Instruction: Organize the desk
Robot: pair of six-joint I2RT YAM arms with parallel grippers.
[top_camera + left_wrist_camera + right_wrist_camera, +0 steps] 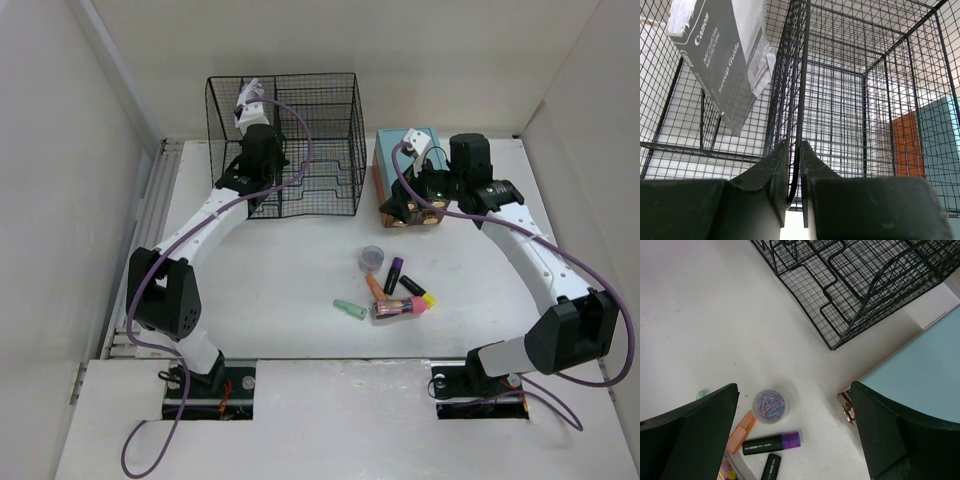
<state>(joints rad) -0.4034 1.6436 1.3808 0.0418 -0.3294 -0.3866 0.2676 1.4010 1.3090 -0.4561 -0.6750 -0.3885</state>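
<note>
The desk (290, 290) is a wide white tabletop. At its back stands a black wire-mesh rack (320, 110). My left gripper (268, 180) reaches into the rack's front. In the left wrist view the gripper (794, 145) is shut on a wire of the rack (850, 100), with a grey Canon setup guide (720, 65) leaning inside, up and to the left. My right gripper (415, 205) hangs open over the desk beside the teal-topped drawer box (407, 160). Nothing lies between the fingers of the right gripper (794, 390).
Small items lie loose mid-desk: a tub of paper clips (373, 257) (770, 405), a purple highlighter (393, 275) (772, 442), an orange piece (741, 430), a yellow-capped black marker (418, 290), a green piece (349, 309) and a pink pack (400, 308). White walls enclose the desk.
</note>
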